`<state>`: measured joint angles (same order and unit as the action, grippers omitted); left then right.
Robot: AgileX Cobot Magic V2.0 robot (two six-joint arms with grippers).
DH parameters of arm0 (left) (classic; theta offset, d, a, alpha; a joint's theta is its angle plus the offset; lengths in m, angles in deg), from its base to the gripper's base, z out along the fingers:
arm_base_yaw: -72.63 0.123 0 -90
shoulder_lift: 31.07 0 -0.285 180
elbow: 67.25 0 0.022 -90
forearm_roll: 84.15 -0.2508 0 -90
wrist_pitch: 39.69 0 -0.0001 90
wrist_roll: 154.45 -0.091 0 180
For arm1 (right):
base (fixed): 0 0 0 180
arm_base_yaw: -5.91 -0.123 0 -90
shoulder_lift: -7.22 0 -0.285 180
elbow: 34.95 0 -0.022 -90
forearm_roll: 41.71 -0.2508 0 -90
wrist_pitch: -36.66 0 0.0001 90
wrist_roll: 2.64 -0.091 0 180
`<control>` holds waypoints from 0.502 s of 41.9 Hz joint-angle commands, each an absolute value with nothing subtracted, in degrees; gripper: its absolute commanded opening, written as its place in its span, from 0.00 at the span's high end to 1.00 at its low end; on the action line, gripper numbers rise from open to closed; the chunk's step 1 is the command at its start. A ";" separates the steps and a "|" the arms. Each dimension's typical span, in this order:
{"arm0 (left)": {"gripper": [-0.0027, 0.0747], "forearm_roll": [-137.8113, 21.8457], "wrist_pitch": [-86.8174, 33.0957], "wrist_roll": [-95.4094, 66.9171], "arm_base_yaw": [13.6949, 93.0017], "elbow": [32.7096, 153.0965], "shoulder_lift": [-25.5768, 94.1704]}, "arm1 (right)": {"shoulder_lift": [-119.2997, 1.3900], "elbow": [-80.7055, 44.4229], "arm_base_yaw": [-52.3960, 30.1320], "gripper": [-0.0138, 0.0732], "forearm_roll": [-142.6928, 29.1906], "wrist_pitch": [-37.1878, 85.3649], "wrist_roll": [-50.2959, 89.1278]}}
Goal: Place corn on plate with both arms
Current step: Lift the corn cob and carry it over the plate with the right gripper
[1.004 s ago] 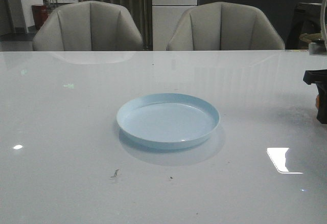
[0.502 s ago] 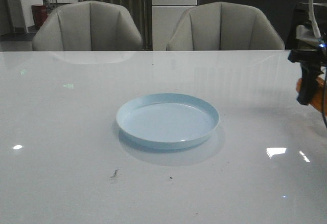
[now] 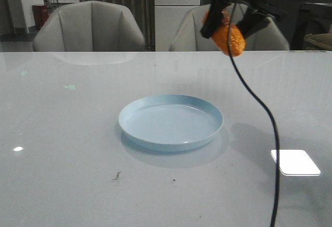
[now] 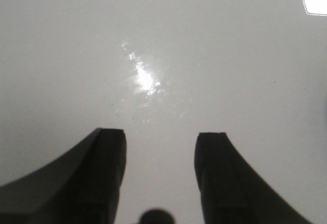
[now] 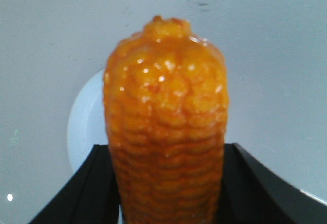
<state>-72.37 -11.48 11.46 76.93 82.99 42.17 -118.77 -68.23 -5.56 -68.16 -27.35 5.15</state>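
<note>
While the right arm's dark fingers (image 3: 232,24) clamp the bumpy orange-yellow corn cob (image 3: 226,32) between them, it hangs high above the glossy white surface (image 3: 62,133), beyond the round pale blue plate (image 3: 170,121); the left fingers (image 4: 159,175) are spread apart over bare surface

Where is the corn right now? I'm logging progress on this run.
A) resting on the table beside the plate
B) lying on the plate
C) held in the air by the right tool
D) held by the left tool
C: the right tool grips the corn high above the table, and the plate is bare.
</note>
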 commanded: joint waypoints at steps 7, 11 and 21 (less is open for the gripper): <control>0.47 -71.39 -15.69 11.31 76.98 84.52 40.81 | -117.96 -70.27 -11.74 0.54 -70.61 -25.57 6.50; 0.47 -71.39 -15.69 11.31 76.98 84.52 40.81 | -119.70 -70.27 -12.98 0.40 -70.61 -25.56 6.53; 0.47 -71.39 -15.69 11.31 76.98 84.52 40.81 | -123.13 -70.27 -13.40 0.31 -70.55 -28.52 7.37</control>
<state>-72.33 -11.48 11.35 76.93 82.99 42.17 -125.76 -68.23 -13.49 -68.61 -27.70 6.12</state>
